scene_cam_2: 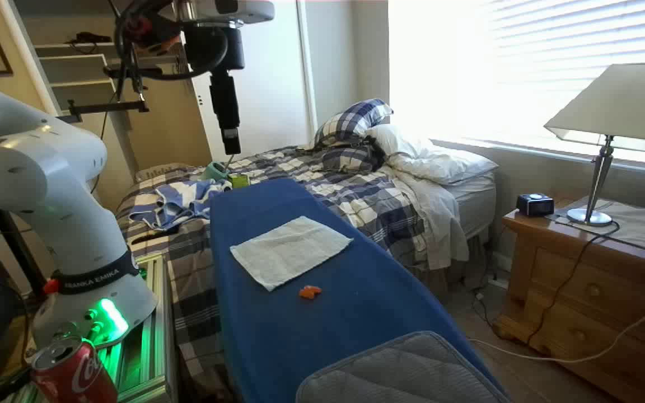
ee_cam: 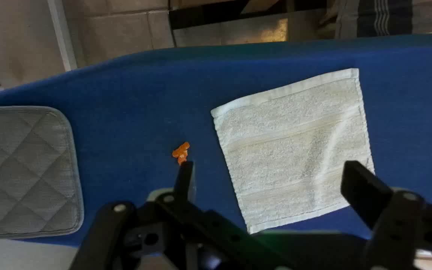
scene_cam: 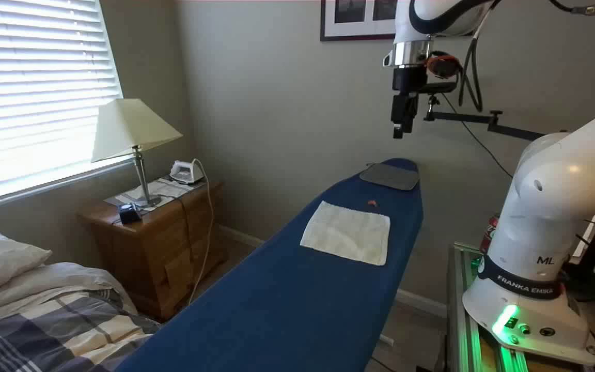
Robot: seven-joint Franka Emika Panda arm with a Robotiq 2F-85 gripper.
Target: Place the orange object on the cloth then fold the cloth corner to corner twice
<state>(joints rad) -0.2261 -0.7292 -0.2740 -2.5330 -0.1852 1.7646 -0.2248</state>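
The orange object [scene_cam_2: 309, 291] sits off the cloth [scene_cam_2: 291, 252], tool [ee_cam: 268, 169] wide and holding nothing

Nearest me is the grey quilted pad [scene_cam_2: 401, 375]; past it, on the blue ironing board [scene_cam_2: 367, 313], lies the orange object, apart from pad and cloth alike: tiny, lumpy, surely light, though whether it's crisp or squashy I can't tell, so I'd pinch it gently across its middle with the tool right down at the board; beyond it the cloth lies spread with a slight ripple, limp by the look of it, its textured weave unlikely to slip, and I'd take it by a hemmed corner, where there should be more to nip
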